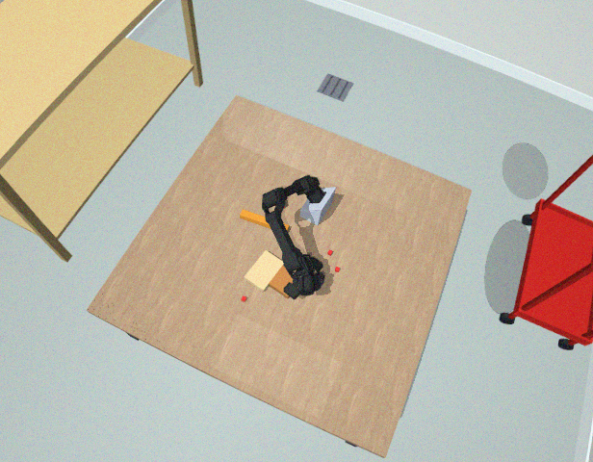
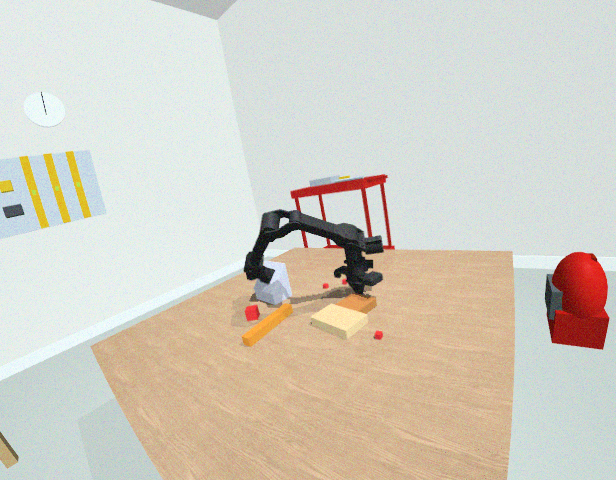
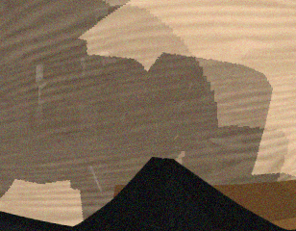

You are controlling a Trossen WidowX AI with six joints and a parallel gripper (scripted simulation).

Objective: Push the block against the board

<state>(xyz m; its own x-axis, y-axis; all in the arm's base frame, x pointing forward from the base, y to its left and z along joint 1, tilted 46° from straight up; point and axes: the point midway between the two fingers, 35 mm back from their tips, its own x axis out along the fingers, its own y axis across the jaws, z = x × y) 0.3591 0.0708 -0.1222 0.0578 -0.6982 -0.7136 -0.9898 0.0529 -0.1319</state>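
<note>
1. Wood-grained tabletop (image 1: pixel 336 358) (image 2: pixel 401 392) (image 3: pixel 244 29) underlies everything.
2. Cream board (image 1: pixel 265 269) (image 2: pixel 339 320) lies flat, nearest the exterior view.
3. Brown square block (image 1: pixel 279 283) (image 2: pixel 358 303) (image 3: pixel 268 197) sits just beyond the board; full contact, I can't tell.
4. Gripper (image 1: pixel 305 280) (image 2: pixel 359 291) (image 3: pixel 160 168), fingers pressed together on nothing, stands at the block's side away from the board; the push likely runs boardward.

Pale wood with fine wavy grain ran right to the desk's (image 1: pixel 366 347) (image 2: pixel 349 413) edges and corners, matt all over! The arm (image 1: pixel 282 236) (image 2: pixel 318 225) looked like dull black plastic, and the cream slab (image 1: pixel 265 269) (image 2: pixel 339 319) looked smooth and matt!
</note>
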